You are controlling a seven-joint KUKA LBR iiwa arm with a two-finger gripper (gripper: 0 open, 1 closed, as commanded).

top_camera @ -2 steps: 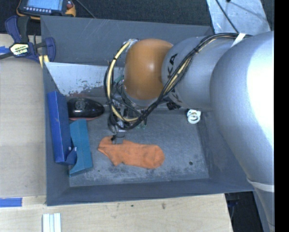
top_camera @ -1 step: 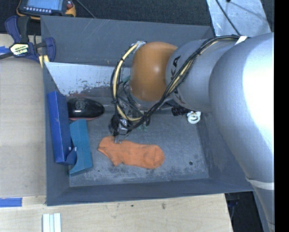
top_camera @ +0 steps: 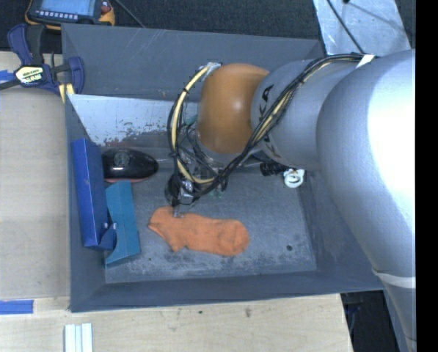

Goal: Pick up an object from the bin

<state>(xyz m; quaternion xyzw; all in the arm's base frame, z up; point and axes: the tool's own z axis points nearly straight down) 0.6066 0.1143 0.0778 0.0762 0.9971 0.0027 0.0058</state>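
A pale table top [top_camera: 28,196] lies on the left and the near side, a dark surface [top_camera: 204,6] lies on the far side, and on it sit a small box with a screen [top_camera: 63,4] far left and a grey sheet [top_camera: 351,20] far right.

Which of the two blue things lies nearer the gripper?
The lighter, teal block, right of the long dark-blue bar along the left wall; the gripper hangs further right.

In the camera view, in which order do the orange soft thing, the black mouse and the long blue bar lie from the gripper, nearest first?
1. Orange soft thing: its left end lies just under the gripper.
2. Black mouse: up and to the left of the gripper.
3. Long blue bar: farthest left, along the left wall of the bin.
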